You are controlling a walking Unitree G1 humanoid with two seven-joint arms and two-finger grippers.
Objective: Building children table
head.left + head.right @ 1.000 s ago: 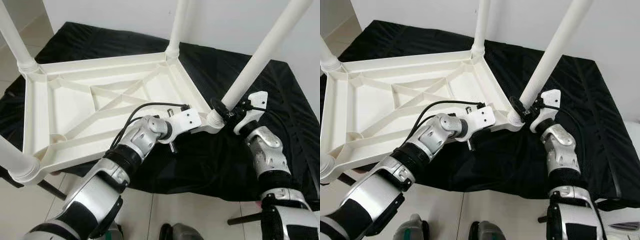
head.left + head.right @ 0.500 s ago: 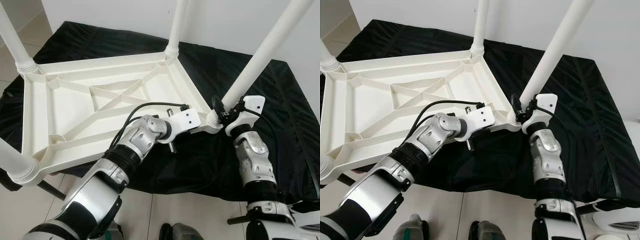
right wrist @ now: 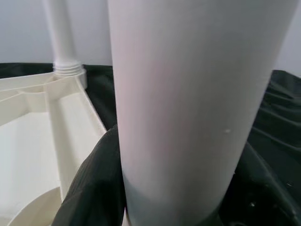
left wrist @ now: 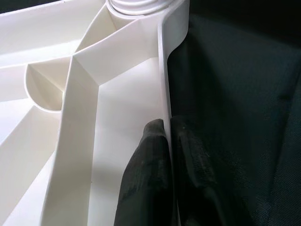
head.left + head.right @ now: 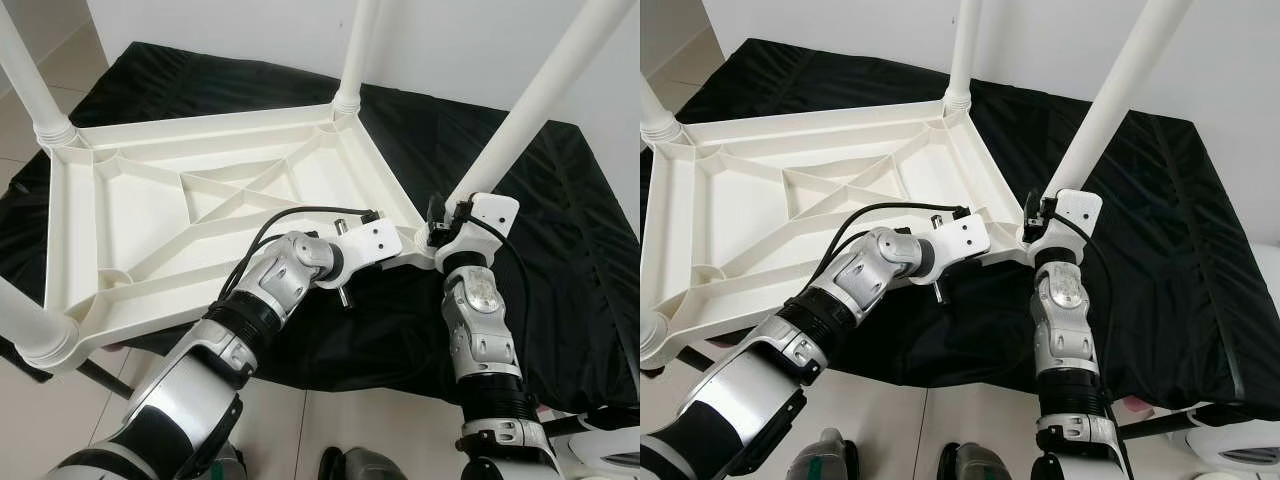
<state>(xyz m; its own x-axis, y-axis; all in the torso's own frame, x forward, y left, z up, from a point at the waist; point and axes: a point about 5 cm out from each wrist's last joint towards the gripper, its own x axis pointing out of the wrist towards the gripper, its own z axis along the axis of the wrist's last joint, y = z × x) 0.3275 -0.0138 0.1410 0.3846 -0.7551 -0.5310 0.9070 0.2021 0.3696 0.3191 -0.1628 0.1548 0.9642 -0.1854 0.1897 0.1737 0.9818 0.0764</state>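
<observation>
Upturned white tabletop (image 5: pixel 200 215) lying ribs-up on a black cloth (image 5: pixel 560 230), legs pointing up at the corners. Right gripper (image 5: pixel 447 222) at the near right corner, jaws clamped around the base of the near-right leg (image 5: pixel 530 105), just above its threaded socket; leg's long axis rising up and to the right, away from the tabletop. Left gripper (image 4: pixel 164 155) just left of that corner, jaws pinching the thin near rim (image 4: pixel 163 94) of the tabletop, one black finger (image 4: pixel 146 174) inside the rim and one outside. Probably the holding hand, steadying the frame while the right arm, the nearer to the leg, turns it about its own axis into the socket. Shallow ribbed compartments of the underside holding nothing.
</observation>
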